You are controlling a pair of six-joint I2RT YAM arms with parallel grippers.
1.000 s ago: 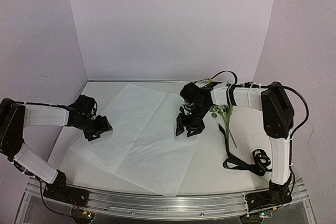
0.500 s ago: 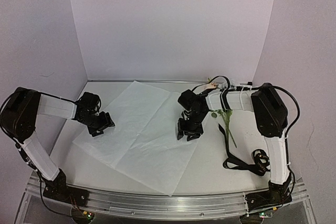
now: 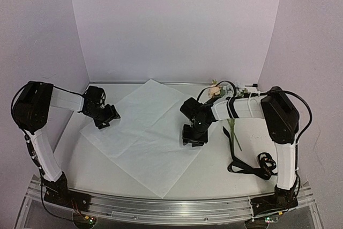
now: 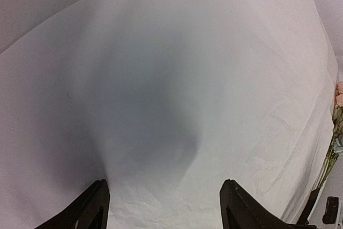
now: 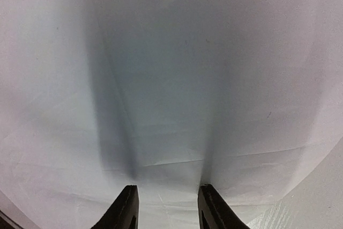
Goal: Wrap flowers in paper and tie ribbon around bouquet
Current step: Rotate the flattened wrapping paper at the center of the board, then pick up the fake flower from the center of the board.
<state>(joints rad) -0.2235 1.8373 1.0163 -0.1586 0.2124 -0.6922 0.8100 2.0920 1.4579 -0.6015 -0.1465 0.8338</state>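
Covering flowers (image 3: 216, 90) mid-stem: right arm (image 3: 244, 106)

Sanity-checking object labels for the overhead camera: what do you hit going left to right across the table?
left gripper → paper → right gripper → flowers → ribbon

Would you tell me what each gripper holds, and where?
Nothing clearly: the left gripper, jaws apart, sits at the paper's left corner; the right gripper is at its right edge, and a pinch cannot be told.
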